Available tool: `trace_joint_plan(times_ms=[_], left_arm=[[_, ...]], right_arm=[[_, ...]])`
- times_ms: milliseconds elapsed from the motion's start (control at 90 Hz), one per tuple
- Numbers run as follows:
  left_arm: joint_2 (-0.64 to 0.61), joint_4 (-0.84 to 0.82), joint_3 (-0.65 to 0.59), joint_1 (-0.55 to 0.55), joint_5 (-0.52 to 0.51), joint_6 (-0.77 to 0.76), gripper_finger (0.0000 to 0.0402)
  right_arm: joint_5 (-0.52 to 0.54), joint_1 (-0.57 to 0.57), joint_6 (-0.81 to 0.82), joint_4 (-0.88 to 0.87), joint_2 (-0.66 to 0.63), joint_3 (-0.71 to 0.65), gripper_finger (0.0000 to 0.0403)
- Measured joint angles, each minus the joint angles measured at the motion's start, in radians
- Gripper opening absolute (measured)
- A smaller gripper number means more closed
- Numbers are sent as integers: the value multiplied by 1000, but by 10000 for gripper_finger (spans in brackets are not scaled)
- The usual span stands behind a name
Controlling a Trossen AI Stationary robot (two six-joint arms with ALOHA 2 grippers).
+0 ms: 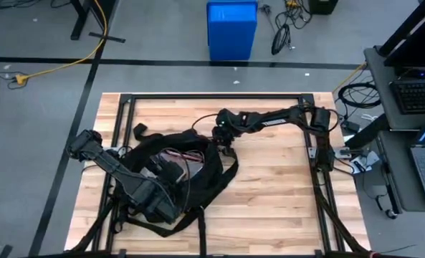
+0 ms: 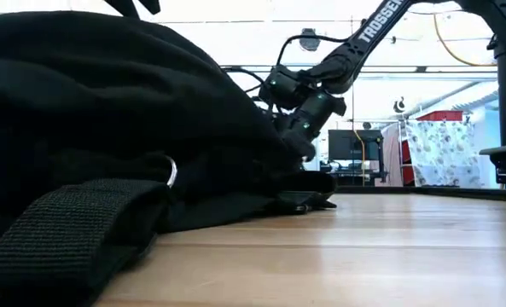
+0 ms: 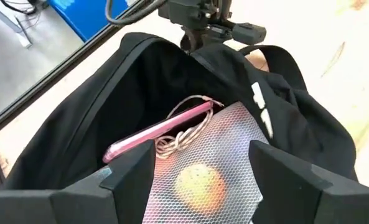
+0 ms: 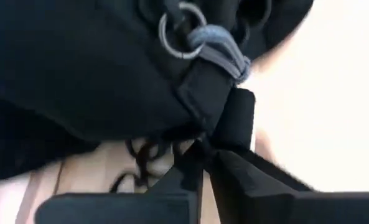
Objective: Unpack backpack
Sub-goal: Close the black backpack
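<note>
The large black soft fabric backpack (image 1: 173, 175) is lying on the pale wooden slatted table (image 1: 284, 193), toward the left arm's side, with its mouth gaping upward and its woven black straps (image 2: 73, 234) trailing onto the boards.

The right gripper (image 4: 203, 152) is sitting at the backpack's far rim, its jaws pinched together on a stiff black fabric tab (image 4: 224, 109) at the bag's edge, just beside a small metal ring (image 4: 178, 28) and a grey cord loop (image 4: 224, 46). It is most likely pinning or lifting that edge so the opening stays wide and the limp cloth does not sag back over the contents.

The left gripper (image 3: 203, 171) is hanging directly over the backpack's opening, its two dark fingers (image 3: 131, 171) spread apart and gripping nothing, apparently lining up for a reach inside.

Within the backpack, a slim pink glossy bar-shaped object (image 3: 162, 127) is lying with a thin pale cord (image 3: 184, 134) curling loosely around it. Under and beside it is resting a flat packet with a shiny silvery honeycomb-patterned surface (image 3: 228, 143), showing a round orange-yellow shape (image 3: 200, 183) that cannot be identified. The bag's lining looks matte and slack, so it will probably shift when touched; the pink object looks rigid and smooth.
</note>
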Motion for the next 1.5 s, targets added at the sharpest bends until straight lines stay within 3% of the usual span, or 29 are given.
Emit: trace_joint_plan(times_ms=[311, 478, 878, 1044, 1189, 1400, 1500], left_arm=[[0, 10, 0, 0, -3, 8, 246], [0, 10, 0, 0, -35, 9, 246], [0, 10, 0, 3, -79, 81, 246], [0, 7, 0, 0, -79, 88, 246], [0, -27, 0, -21, -63, 81, 246], [0, -55, -1, -81, 11, -36, 246], [0, -79, -3, -123, 24, -136, 246]], right_arm=[[21, 4, 35, -374, -162, 0, 0], [37, 41, 30, -469, -244, -2, 0], [373, 132, 97, -673, -474, -2, 0], [431, 137, 161, -759, -528, -1, 0], [414, 143, 199, -721, -546, -1, 0], [132, 229, 178, -516, -546, -14, 8], [69, 299, 161, -393, -544, -18, 32]])
